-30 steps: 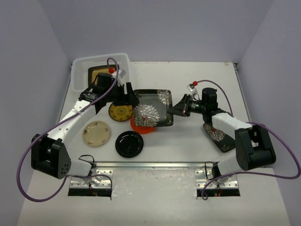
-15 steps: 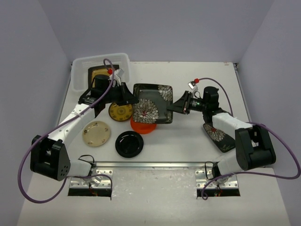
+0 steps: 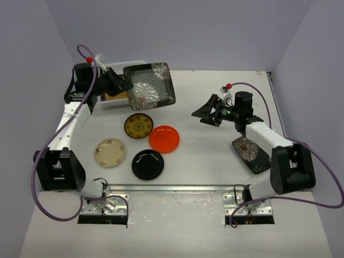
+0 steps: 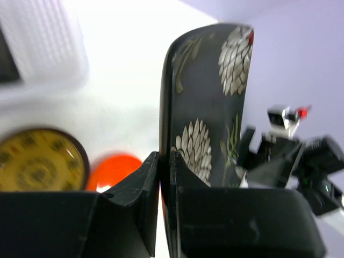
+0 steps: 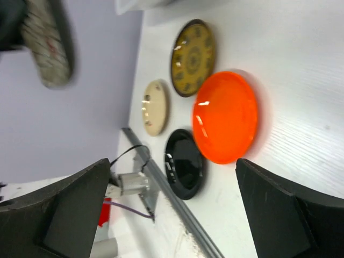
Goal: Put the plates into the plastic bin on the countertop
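Observation:
My left gripper is shut on the edge of a square black plate with white flowers, holding it in the air just right of the plastic bin. In the left wrist view the plate stands on edge between the jaws of the left gripper. My right gripper is open and empty over the countertop. In the right wrist view, the right gripper has wide-apart fingers. On the countertop lie a yellow-patterned plate, an orange plate, a cream plate and a black plate.
A second flowered black plate lies partly under my right forearm. Something amber shows in the bin behind my left arm. A metal rail runs along the near edge. Grey walls close in the sides and back.
The right gripper let go of the flowered plate, opened wide and drew back right. The left arm carried the plate up and left from the middle to beside the bin.

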You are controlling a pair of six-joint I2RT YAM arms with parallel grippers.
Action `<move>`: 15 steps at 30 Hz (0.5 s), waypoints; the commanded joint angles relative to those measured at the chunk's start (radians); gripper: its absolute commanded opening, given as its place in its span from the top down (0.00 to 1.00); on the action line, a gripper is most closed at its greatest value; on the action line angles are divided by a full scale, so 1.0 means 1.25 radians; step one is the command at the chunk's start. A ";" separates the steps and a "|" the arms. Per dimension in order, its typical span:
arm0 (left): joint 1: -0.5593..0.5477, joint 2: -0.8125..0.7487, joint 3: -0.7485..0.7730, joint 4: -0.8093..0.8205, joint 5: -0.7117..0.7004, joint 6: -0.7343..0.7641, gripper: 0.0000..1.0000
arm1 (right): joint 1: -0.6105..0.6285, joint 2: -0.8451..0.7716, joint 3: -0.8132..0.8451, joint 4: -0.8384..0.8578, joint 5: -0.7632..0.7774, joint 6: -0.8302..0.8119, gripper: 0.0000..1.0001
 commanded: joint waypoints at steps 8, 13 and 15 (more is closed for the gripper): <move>0.205 0.505 0.738 -0.314 -0.141 0.206 1.00 | -0.002 -0.234 -0.031 -0.274 0.197 -0.209 0.01; 0.229 0.616 0.867 -0.296 -0.124 0.261 1.00 | -0.001 -0.262 -0.072 -0.259 0.171 -0.196 0.01; 0.237 0.650 0.887 -0.288 -0.123 0.280 1.00 | 0.000 -0.254 -0.067 -0.272 0.168 -0.204 0.01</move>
